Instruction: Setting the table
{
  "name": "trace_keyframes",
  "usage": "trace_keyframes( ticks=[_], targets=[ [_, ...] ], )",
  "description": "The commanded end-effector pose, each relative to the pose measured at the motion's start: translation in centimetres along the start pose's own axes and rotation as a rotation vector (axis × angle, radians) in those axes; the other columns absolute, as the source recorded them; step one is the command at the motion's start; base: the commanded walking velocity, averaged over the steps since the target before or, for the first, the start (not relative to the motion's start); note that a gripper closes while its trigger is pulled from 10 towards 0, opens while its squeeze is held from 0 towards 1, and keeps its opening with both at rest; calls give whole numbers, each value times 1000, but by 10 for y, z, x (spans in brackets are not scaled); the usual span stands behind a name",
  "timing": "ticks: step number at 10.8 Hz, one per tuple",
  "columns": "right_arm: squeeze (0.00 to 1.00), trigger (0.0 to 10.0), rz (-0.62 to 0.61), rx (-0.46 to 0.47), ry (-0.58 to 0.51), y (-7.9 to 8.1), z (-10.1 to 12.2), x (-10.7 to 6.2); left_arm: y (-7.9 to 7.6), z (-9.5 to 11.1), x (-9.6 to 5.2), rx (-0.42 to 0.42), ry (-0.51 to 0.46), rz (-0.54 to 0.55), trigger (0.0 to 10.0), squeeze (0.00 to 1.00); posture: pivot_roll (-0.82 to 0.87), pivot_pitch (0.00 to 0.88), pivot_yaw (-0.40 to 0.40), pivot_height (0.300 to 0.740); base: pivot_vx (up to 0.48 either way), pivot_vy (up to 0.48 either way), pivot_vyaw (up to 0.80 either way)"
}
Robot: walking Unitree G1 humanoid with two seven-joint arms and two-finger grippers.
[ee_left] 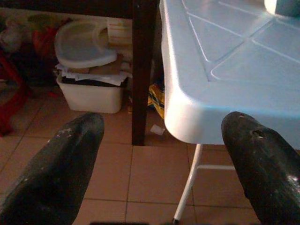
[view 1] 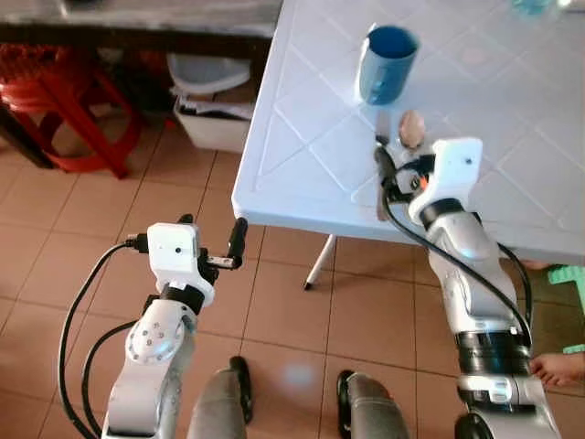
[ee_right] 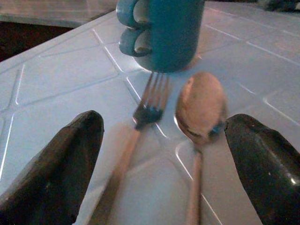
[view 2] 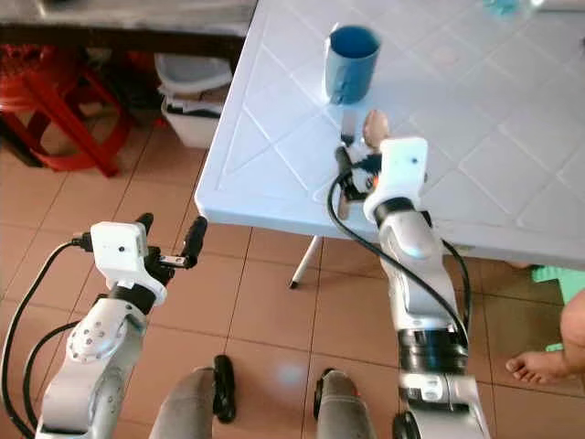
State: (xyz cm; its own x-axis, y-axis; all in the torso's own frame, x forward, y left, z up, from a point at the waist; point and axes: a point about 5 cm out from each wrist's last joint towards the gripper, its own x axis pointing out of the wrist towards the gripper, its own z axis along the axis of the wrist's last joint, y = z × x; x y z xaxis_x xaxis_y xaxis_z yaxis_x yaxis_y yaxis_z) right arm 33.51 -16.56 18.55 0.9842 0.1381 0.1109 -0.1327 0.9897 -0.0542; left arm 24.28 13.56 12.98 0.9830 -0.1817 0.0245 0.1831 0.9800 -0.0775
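The left pincer (view 1: 212,241) waits with fingers apart, low beside the corner of the white desk (view 1: 302,137), holding nothing. The right pincer (ee_right: 159,154) is over the desk, also spread wide and empty. Between its fingers lie the fork (ee_right: 140,126) and, just beside it, the spoon (ee_right: 199,117); the blue mug (ee_right: 161,33) stands just beyond them. To pick one utensil cleanly, it should probably centre on one handle alone before closing.
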Motion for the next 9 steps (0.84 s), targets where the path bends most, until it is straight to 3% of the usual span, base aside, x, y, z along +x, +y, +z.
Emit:
trace_keyframes(
  ticks=[1, 4, 5, 6, 7, 9],
  targets=[
    [0, 10000, 14, 12, 20, 2, -1, 1, 1, 1, -3, 10, 9, -6, 10000, 0, 4, 337, 65, 740, 0, 0, 0],
    [0, 10000, 14, 129, 79, 11, 4, 8, 1, 2, -4, 16, 19, -16, 10000, 0, 8, 339, 70, 740, 0, 0, 0],
    [0, 10000, 31, 140, 86, 18, 6, 8, 1, 2, -4, 16, 21, -17, 10000, 0, 7, 338, 70, 740, 0, 0, 0],
    [0, 9373, 48, 160, 100, 23, 7, 8, 0, 2, -4, 16, 22, -20, 10000, 0, 7, 339, 70, 740, 0, 0, 0],
    [0, 10000, 66, 161, 102, 26, 10, 10, 0, 2, -3, 16, 22, -23, 10000, 0, 7, 339, 70, 740, 0, 0, 0],
    [0, 10000, 59, 146, 123, 26, 18, 9, -1, 2, -3, 13, 22, -23, 10000, 0, 2, 338, 65, 740, 0, 0, 0]
  ],
)
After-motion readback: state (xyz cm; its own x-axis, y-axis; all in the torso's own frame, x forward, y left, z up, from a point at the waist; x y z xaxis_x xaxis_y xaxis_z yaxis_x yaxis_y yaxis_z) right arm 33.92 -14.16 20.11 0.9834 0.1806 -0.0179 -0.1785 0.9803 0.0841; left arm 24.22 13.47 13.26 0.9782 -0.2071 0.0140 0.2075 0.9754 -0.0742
